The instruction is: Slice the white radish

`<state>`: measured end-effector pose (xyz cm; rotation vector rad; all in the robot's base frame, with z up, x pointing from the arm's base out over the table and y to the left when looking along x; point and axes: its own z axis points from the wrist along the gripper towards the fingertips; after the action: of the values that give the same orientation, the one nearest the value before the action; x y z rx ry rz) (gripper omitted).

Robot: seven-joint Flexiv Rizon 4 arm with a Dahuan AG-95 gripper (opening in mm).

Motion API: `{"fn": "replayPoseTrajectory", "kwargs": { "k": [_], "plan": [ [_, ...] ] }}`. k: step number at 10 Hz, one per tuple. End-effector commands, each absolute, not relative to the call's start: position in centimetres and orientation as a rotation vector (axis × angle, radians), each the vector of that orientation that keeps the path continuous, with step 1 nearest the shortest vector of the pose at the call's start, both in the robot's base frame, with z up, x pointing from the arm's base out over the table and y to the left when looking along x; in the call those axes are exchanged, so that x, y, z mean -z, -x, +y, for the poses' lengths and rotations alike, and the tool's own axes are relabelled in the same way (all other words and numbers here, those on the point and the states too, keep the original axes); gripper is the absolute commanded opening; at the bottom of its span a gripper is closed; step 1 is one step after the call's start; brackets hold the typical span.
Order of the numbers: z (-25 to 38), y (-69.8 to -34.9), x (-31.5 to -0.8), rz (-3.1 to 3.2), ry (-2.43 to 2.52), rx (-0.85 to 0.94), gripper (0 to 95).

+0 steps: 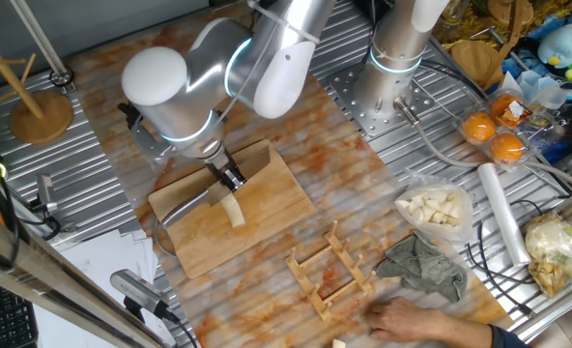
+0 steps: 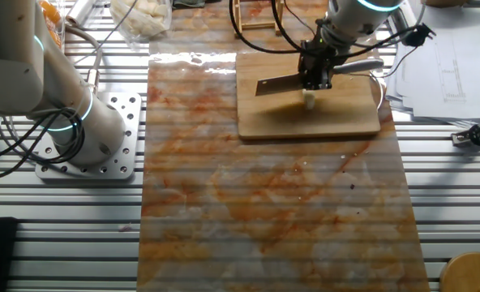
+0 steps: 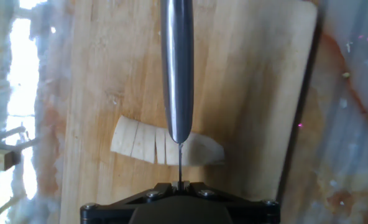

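The white radish [image 3: 165,144] lies across the wooden cutting board [image 3: 246,74] as a cream-white stick. Its left part is cut into several slices that still sit together; its rounded right end is whole. My gripper [image 3: 179,185] is shut on a knife [image 3: 176,74], whose thin edge stands on the radish right of the last cut. In one fixed view the gripper [image 1: 230,179] is right over the radish [image 1: 234,211] on the board [image 1: 276,193]. In the other fixed view the gripper [image 2: 315,77] holds the knife [image 2: 279,83] level above the radish [image 2: 309,99].
A clear bag of pale cut pieces [image 1: 439,208], a wooden rack [image 1: 329,271], a grey cloth [image 1: 423,266] and a person's hand [image 1: 412,319] are right of the board. Oranges [image 1: 494,135] and a second arm's base [image 1: 392,58] stand behind.
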<state>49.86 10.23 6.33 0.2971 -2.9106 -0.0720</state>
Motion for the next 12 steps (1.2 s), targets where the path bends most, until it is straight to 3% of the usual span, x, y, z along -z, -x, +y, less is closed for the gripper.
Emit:
{"fn": "replayPoseTrajectory", "kwargs": {
  "k": [1, 2, 4, 6, 8, 12],
  "plan": [
    [10.4, -49.9, -5.5, -2.916, -0.294, 0.058, 0.0],
    [10.4, -49.9, -3.5, -2.924, -0.304, 0.058, 0.0],
    [10.4, -49.8, -2.6, -2.906, -0.320, 0.091, 0.0],
    [10.5, -49.9, -3.8, -2.893, -0.313, 0.109, 0.0],
    [10.7, -49.9, -7.8, -2.866, -0.343, 0.071, 0.0],
    [10.0, -49.9, -7.3, -2.885, -0.344, 0.054, 0.0]
  ]
}}
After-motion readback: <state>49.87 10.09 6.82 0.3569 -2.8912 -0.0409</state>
